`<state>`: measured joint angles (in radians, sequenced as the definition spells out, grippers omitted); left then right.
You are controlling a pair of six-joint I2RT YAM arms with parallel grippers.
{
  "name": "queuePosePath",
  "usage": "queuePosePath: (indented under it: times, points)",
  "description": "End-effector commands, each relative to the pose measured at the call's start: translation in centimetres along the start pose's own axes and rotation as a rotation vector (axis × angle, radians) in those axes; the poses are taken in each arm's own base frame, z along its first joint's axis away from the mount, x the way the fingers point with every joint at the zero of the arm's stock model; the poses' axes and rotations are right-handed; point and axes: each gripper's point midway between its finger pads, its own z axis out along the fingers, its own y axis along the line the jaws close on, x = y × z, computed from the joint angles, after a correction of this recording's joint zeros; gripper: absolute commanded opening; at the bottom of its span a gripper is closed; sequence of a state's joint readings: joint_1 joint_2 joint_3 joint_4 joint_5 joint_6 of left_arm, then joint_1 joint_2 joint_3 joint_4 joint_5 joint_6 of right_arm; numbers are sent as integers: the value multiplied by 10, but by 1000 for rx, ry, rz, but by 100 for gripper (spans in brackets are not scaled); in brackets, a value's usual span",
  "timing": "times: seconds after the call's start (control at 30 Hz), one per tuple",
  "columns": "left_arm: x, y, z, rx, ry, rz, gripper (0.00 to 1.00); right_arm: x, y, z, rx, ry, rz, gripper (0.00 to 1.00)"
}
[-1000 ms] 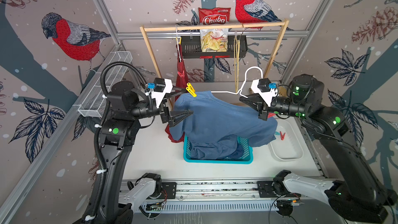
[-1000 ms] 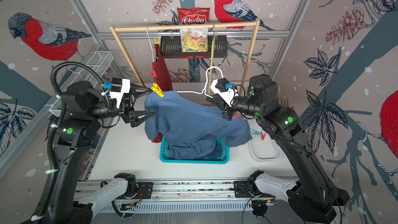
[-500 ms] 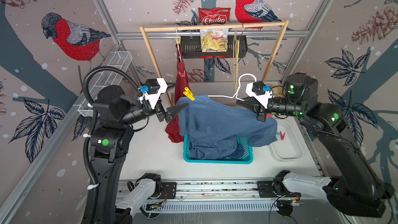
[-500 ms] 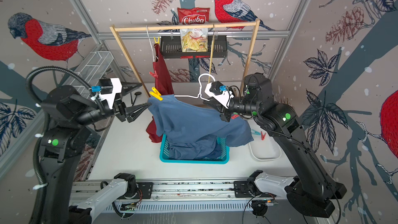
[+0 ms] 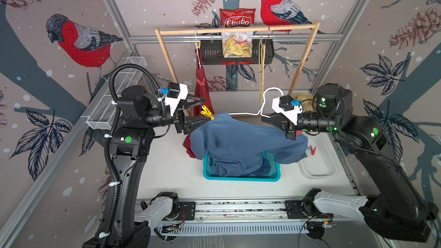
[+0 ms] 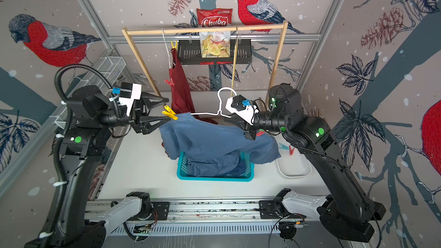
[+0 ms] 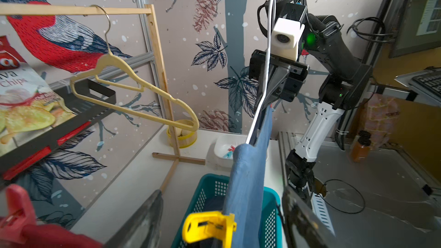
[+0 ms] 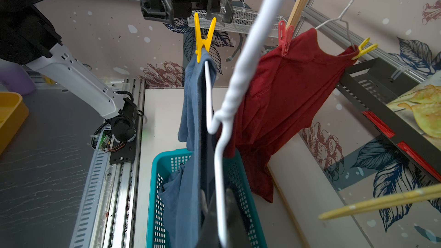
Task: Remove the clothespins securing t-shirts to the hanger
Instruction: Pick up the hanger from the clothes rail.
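L tool point(image 5: 206, 109) gaping round yellow pin point(image 5: 208, 115) — R tool point(image 5: 264, 120) clenching hanger point(image 5: 243, 114); red tee point(image 5: 201, 87) behind.

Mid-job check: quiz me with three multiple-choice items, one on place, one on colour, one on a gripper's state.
1. The blue t-shirt hangs down into: A the teal basket; B a white tray; C a wire shelf.
2. The clothespin that the left gripper straddles is: A red; B yellow; C light blue.
3. The right gripper is: A open, holding nothing; B shut on the white hanger; C shut on a dark red shirt.
Key: 1 A, its cloth piles inside the basket; 2 B, the clip is plainly yellow; 3 B, closed fingers pinch the wire.
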<state>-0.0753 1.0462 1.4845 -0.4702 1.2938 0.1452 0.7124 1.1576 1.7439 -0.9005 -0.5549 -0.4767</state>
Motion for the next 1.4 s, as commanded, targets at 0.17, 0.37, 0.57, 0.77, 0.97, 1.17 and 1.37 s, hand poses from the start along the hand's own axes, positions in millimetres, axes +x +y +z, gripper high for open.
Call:
queuePosePath:
  times: [0.17,0.37,0.57,0.77,0.97,1.17,1.37]
  points:
    - [1,-10,-1,103,-22,-32,64,-11,2,-6,-6,-52,-32,0]
    - [4,-11,0,103,-24,-37,61,-13,2,-4,-14,-61,-29,0]
    - [6,-5,-1,37,-18,-16,65,-11,2,0,-26,-62,-15,0]
    - [7,-8,-2,43,-17,-13,61,-12,2,0,-30,-66,-15,0]
    - [8,-8,-1,55,-18,-23,57,-12,3,0,-32,-70,-17,0]
    - [-2,10,-9,-162,-3,58,80,2,-14,9,44,-25,16,0]
    - [-25,25,-27,-395,1,167,80,15,-18,29,42,2,51,0]
